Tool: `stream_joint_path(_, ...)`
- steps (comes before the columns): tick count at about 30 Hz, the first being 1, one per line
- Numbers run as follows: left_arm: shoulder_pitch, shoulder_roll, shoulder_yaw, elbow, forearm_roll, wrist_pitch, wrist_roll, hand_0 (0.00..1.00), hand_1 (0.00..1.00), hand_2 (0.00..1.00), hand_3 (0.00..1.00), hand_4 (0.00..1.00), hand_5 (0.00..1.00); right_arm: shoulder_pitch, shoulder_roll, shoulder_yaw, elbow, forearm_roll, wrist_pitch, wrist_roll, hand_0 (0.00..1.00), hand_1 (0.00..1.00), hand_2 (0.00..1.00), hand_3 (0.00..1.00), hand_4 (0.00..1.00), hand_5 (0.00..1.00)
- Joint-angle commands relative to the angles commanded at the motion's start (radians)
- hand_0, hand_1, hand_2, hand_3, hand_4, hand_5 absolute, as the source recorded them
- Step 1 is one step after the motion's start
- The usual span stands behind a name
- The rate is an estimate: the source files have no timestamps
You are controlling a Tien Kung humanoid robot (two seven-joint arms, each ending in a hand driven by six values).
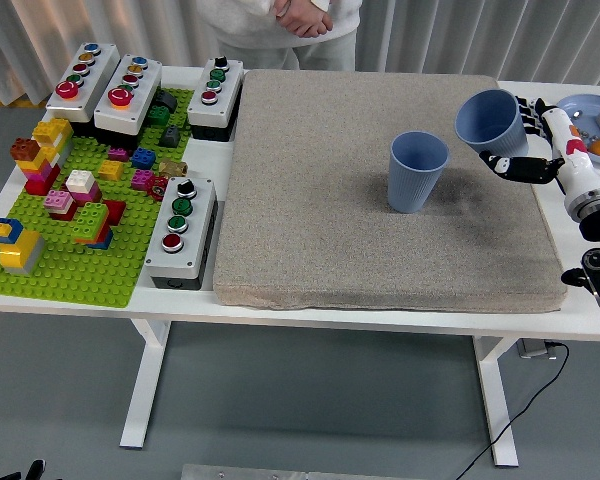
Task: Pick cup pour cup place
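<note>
We hold one ribbed blue plastic cup (pixel 491 121) in our right hand (pixel 536 150), tipped toward its twin.

The cup looks light, stiff and slightly ridged, so we judge a side grip around the mid-wall is best, firm but not crushing. Our hand's fingers are curled around its wall, thumb in front, carrying it clear of the grey felt mat (pixel 330 250). The second ribbed blue cup (pixel 417 171) stands upright just left of and below the hand.
</note>
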Motion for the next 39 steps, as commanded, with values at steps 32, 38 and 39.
stream_joint_path(32,-0.004,0.001,-0.008,0.0,0.007,0.001,-0.001,0.691,0.707,0.734,0.652,0.487,0.987,0.012,0.0,-0.094,0.072,-0.305,-0.044,-0.033,0.839,0.646,0.506,0.606,0.714,0.131)
stream_joint_path(38,-0.004,0.002,-0.01,0.0,0.009,0.001,0.0,0.691,0.707,0.734,0.652,0.487,0.986,0.014,-0.006,-0.1,0.079,-0.337,-0.053,-0.033,0.841,0.646,0.505,0.605,0.714,0.131)
stream_joint_path(39,-0.004,0.002,-0.01,0.0,0.009,0.001,0.0,0.691,0.707,0.734,0.652,0.487,0.986,0.015,-0.007,-0.101,0.079,-0.34,-0.054,-0.032,0.841,0.646,0.505,0.605,0.714,0.131)
